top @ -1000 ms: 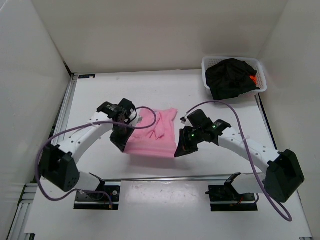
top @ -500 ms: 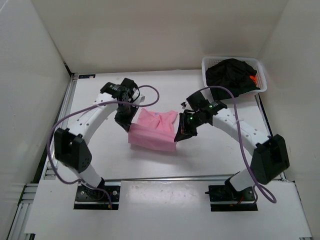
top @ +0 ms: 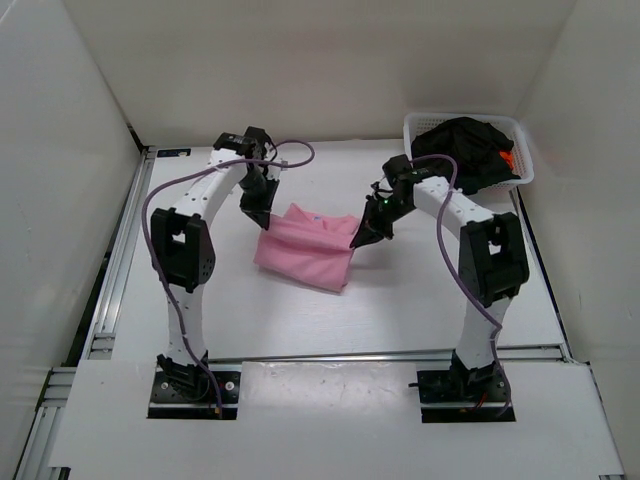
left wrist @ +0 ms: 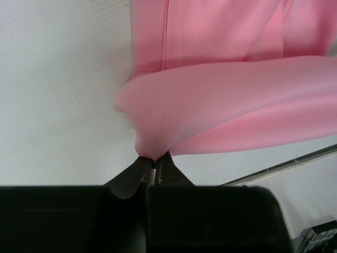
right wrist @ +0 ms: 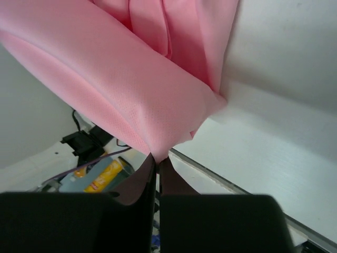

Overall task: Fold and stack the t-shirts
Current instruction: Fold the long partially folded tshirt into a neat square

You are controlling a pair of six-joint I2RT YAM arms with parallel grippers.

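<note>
Pink cloth was pinched at a corner in each closed tip, left gripper (left wrist: 152, 167) and right gripper (right wrist: 157, 162). The pink t-shirt (top: 303, 252) hung slung between them over mid-table (top: 420, 300). Such thin bites might slip under tension, collapsing the fold.

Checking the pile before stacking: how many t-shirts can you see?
3: pink t-shirt held mid-table; black t-shirt in the basket; orange t-shirt peeking out beside it. Others may be hidden.
</note>
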